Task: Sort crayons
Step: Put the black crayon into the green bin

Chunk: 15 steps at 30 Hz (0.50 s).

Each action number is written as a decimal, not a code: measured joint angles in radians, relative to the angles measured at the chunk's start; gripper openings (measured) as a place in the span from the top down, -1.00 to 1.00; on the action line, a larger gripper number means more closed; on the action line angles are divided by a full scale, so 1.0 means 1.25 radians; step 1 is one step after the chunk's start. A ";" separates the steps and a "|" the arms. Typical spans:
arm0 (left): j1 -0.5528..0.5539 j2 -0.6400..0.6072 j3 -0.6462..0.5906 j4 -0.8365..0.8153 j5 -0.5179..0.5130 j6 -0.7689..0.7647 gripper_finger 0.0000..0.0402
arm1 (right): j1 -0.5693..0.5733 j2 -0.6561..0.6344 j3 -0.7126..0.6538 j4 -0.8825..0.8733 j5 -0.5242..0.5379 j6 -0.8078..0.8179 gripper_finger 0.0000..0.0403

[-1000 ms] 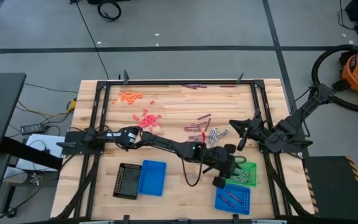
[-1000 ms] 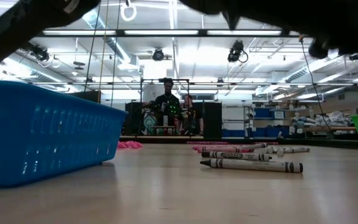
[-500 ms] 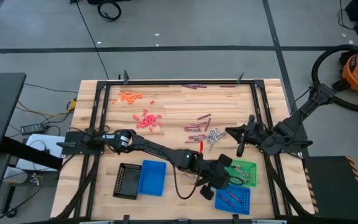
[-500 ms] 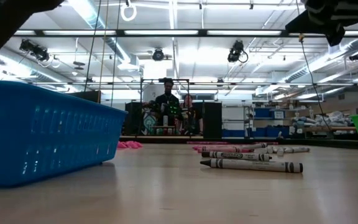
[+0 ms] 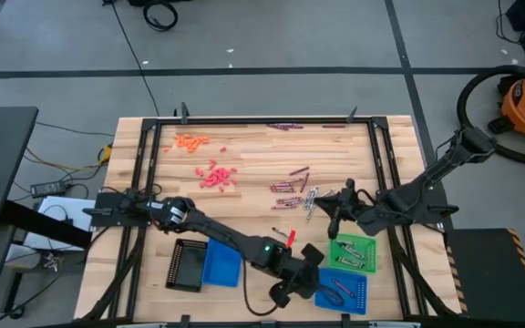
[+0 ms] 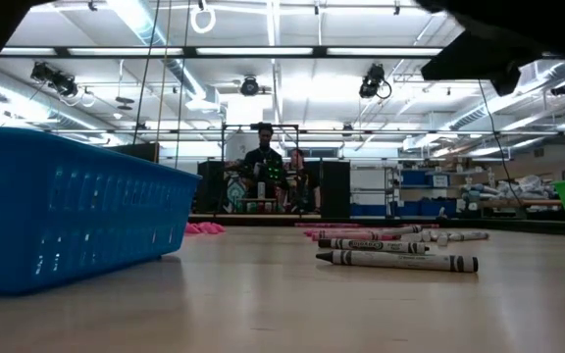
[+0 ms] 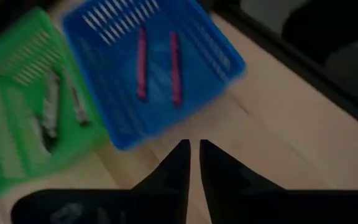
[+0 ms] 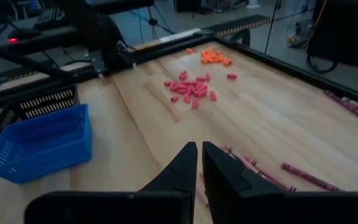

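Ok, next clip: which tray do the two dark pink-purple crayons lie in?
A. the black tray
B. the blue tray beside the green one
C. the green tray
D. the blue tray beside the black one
B: in the left wrist view two pink-purple crayons lie side by side in the blue tray that adjoins the green tray, which holds silver-grey crayons instead.
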 joint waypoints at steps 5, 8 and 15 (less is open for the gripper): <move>-0.004 -0.006 0.000 -0.104 -0.014 -0.034 0.81 | -0.022 0.026 0.017 0.008 -0.037 -0.004 0.83; -0.007 -0.027 0.000 -0.144 -0.048 -0.038 0.81 | -0.027 0.045 0.052 0.004 -0.061 -0.023 0.83; -0.024 -0.062 0.001 -0.215 -0.116 -0.044 0.81 | -0.027 0.122 0.141 -0.064 -0.107 -0.027 0.83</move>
